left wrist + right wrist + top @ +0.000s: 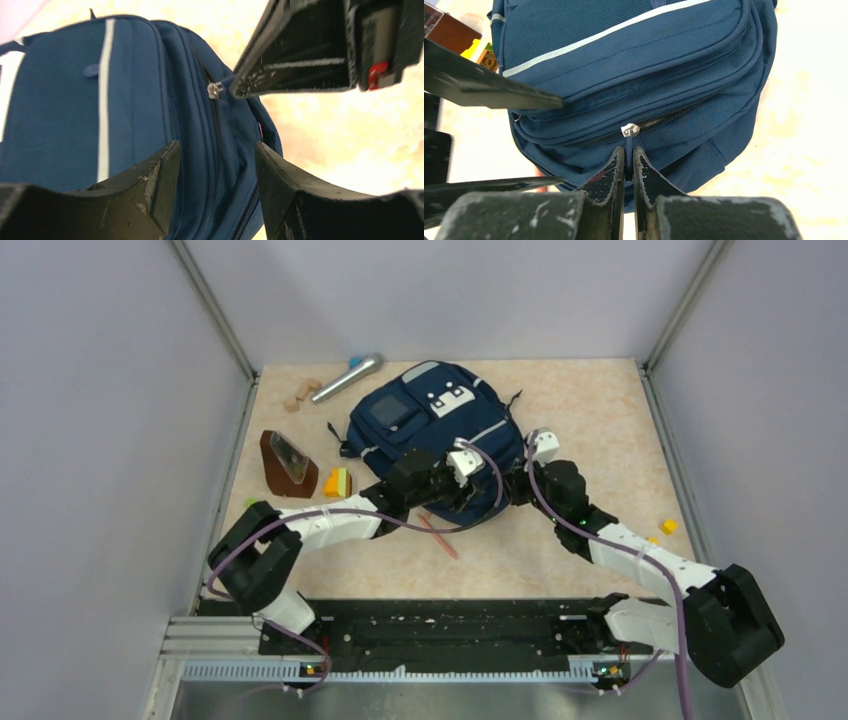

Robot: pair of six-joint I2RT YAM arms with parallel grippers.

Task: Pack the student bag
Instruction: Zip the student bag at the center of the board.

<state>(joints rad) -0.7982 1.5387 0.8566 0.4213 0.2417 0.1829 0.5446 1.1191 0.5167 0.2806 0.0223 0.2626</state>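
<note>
The student bag (430,425) is a navy backpack with light stripes, lying in the middle of the table. In the right wrist view my right gripper (629,150) is shut on the blue pull tab (629,142) hanging from the silver zipper slider (630,130) of the bag (634,65). To the slider's right the zipper gapes slightly. My left gripper (216,147) is open, its fingers spread either side of the zipper seam on the bag (135,100), gripping nothing. In the overhead view both grippers meet at the bag's near edge, left (445,488) and right (512,485).
A silver microphone (347,378) and small wooden blocks (300,395) lie at the back left. A brown wedge-shaped case (285,462) and an orange-yellow block (335,483) sit left of the bag. A red stick (440,537) lies in front, a yellow block (668,526) at the right.
</note>
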